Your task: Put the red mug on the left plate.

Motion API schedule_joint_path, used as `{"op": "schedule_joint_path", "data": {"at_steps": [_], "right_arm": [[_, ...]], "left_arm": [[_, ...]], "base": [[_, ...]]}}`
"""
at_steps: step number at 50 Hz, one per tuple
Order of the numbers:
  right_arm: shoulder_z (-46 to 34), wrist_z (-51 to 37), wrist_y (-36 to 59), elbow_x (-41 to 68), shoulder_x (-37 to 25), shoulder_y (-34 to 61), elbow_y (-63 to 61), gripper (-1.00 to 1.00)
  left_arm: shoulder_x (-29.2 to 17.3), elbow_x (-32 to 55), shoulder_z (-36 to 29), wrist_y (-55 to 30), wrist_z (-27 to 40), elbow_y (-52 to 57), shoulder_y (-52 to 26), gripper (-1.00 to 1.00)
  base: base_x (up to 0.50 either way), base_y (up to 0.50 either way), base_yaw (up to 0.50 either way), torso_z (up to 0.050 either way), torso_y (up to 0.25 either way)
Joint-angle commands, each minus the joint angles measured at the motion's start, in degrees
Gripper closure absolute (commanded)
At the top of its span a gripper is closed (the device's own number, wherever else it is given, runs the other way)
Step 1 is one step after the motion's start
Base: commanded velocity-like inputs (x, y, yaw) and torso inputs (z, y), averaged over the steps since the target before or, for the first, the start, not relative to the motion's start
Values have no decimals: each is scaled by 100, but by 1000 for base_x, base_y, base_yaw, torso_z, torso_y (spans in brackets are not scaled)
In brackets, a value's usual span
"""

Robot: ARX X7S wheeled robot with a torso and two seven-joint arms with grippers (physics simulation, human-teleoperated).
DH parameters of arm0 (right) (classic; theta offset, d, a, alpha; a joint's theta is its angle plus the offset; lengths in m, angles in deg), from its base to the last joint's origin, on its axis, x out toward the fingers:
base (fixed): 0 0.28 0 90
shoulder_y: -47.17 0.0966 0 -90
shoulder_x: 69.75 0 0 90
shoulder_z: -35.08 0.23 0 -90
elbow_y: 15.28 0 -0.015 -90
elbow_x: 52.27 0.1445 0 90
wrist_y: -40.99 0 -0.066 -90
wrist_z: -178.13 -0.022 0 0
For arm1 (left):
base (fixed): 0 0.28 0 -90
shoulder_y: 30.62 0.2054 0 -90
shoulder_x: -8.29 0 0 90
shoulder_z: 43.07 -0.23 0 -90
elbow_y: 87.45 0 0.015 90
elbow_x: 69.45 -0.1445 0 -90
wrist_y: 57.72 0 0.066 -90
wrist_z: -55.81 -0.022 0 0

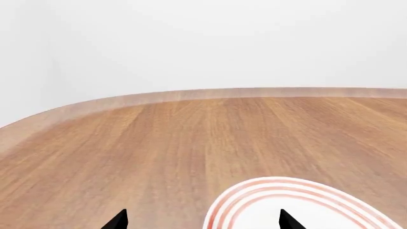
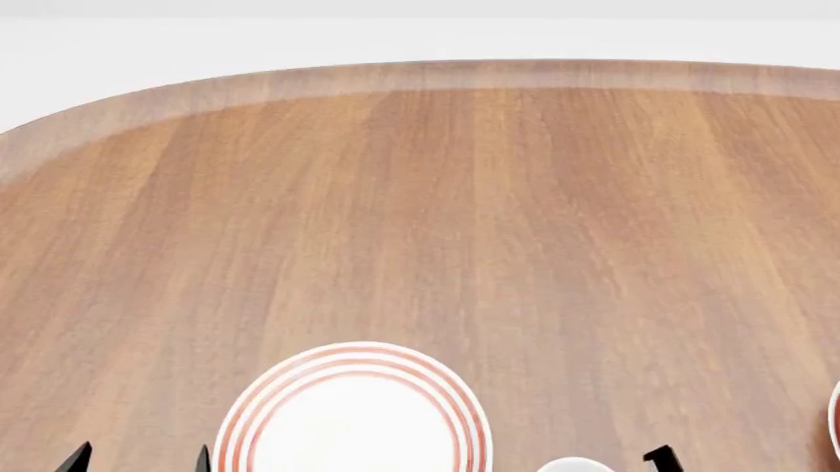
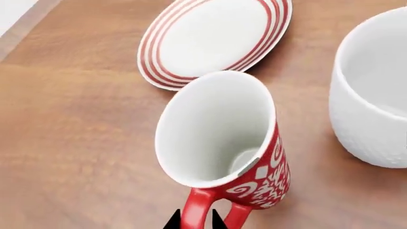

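Wooden table (image 2: 525,226), rounded far edge, pale rim. Red-ringed white plate (image 2: 354,413) lying flat at near edge. Red mug (image 3: 222,138) seen just beside that plate, large white mug (image 3: 375,90) close by. Second plate's edge (image 2: 835,418) cut off at right.

red mug (image 3: 267,183) (white scrollwork), red-ringed white plate (image 3: 213,38)

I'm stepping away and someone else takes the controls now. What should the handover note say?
Right tool: closed on the red mug's handle; the mug is tilted, beside a white mug.
Left tool: open, empty, just left of the left plate.
Done: mug gripped.
Left: carry it onto the left plate, which is bare in the head view, set it upright, release.
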Motion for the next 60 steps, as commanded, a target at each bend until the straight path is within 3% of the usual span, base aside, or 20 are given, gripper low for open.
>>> {"op": "schedule_joint_path", "data": {"at_steps": [1, 31, 60], "right_arm": [[-139, -293, 275, 160, -154, -121, -1044, 100], [-674, -637, 873, 555, -414, 143, -2768, 100], [-1487, 303, 1134, 739, -529, 570, -3140, 100]], "left_arm": [[-16, 18, -20, 26, 16, -17, -10, -100], [-50, 46, -83, 59, 61, -50, -33, -100], [-104, 81, -129, 65, 119, -8, -29, -100]], "base": [[0, 0, 0, 0, 0], [0, 0, 0, 0, 0], [0, 0, 0, 0, 0]]}}
